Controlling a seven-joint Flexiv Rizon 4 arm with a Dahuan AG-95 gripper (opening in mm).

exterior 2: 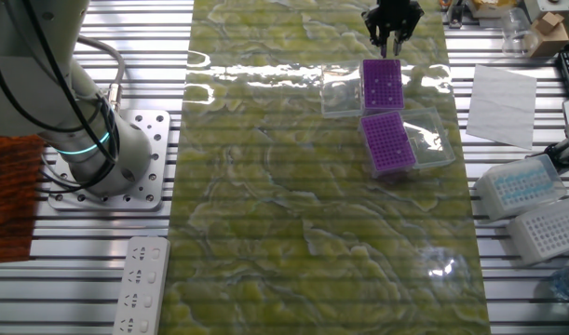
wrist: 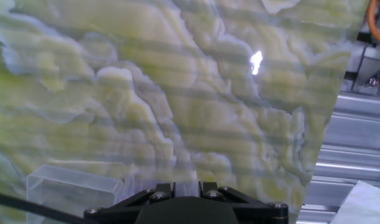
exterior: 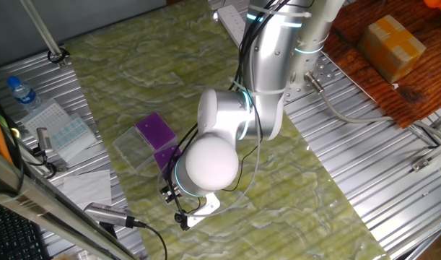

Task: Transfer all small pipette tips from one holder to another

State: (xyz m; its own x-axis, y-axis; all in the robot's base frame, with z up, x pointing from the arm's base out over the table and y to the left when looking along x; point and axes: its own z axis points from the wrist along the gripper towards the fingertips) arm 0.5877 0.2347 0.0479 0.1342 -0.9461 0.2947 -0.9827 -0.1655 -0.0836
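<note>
Above the far purple holder [exterior 2: 382, 85], whose pale small pipette tips [exterior 2: 385, 88] seemingly all remain, the end effector [exterior 2: 390, 39] hovers slightly parted and empty, the near holder [exterior 2: 389, 143] apparently unfilled.

The silver Flexiv arm [exterior: 267, 79] folds down from its base, its rounded white wrist joint [exterior: 209, 162] low over the table, while the black two-finger gripper [exterior 2: 392, 35] points downward, its fingers slightly parted and holding nothing.

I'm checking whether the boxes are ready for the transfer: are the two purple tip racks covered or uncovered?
Uncovered. In the other fixed view both purple perforated racks show bare hole grids, each with a clear plastic lid lying open alongside.
</note>
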